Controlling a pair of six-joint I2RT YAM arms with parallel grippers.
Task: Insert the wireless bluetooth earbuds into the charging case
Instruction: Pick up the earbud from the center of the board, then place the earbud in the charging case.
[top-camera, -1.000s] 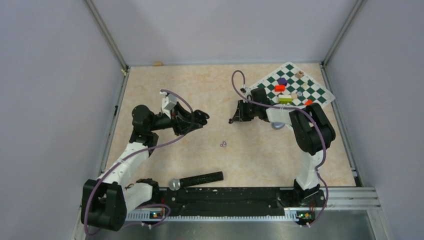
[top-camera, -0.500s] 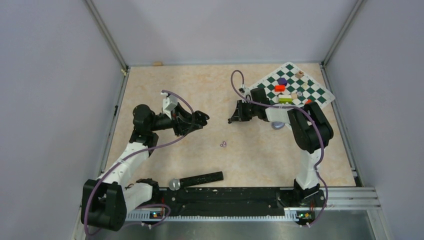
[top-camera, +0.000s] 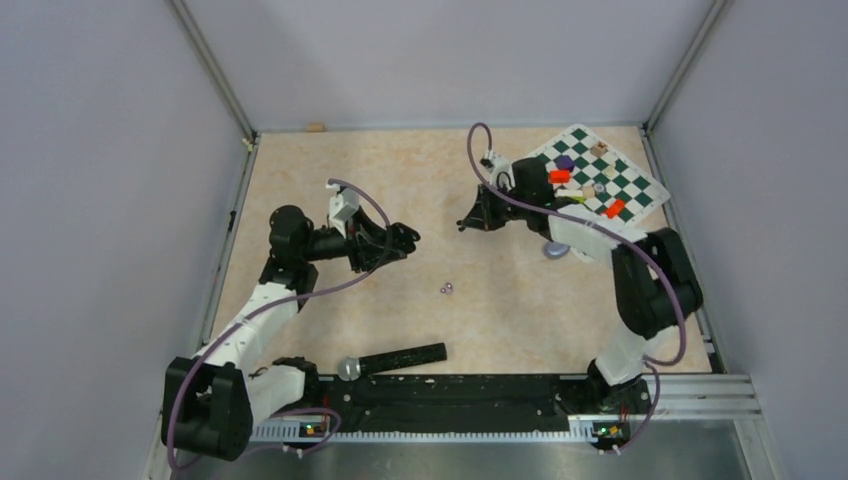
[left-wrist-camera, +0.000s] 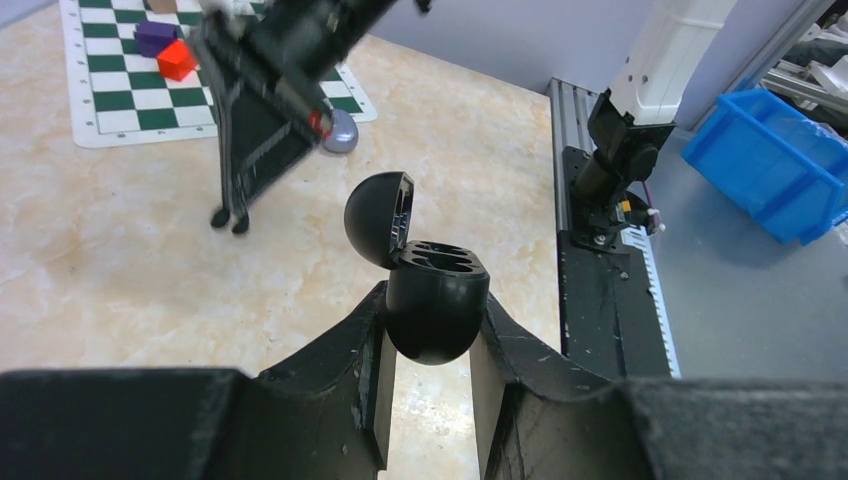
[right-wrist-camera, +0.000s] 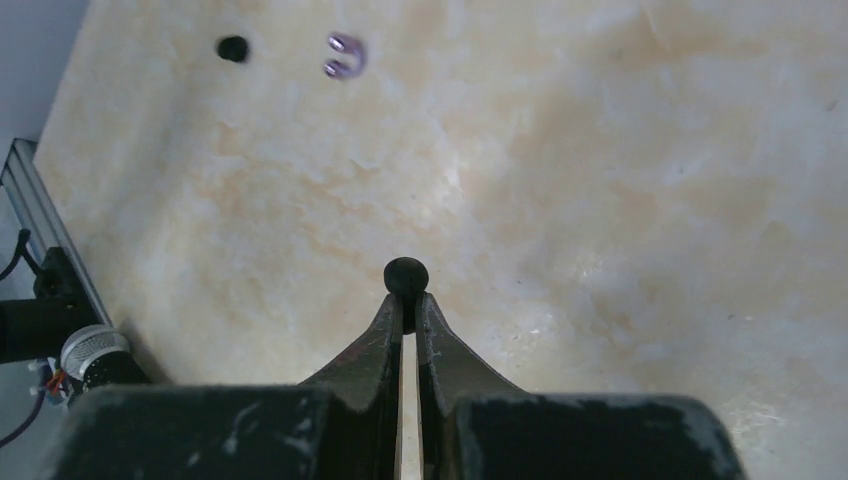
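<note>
Left wrist, left pincer (left-wrist-camera: 432, 306) gripping open case (left-wrist-camera: 438, 285), right pincer (right-wrist-camera: 405, 300) pinching earbud (right-wrist-camera: 405, 273)

Shiny black: charging case (left-wrist-camera: 432, 300), near earbud (right-wrist-camera: 405, 273), far earbud (right-wrist-camera: 233, 47). Pale lilac: bud pair (right-wrist-camera: 343, 56). Green and white squares: chessboard (left-wrist-camera: 120, 90). Red block (left-wrist-camera: 176, 60), purple block (left-wrist-camera: 155, 37). Beige, marbled: table (right-wrist-camera: 600, 150). Blue: bin (left-wrist-camera: 765, 160).

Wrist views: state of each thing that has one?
black case, lid open, sockets look empty
left tool, shut on black case
held black earbud, pinched at tool tips
right tool, shut on held black earbud
loose black earbud, lying on table
lilac earbuds, loose on table
lilac case, looks shut
</note>
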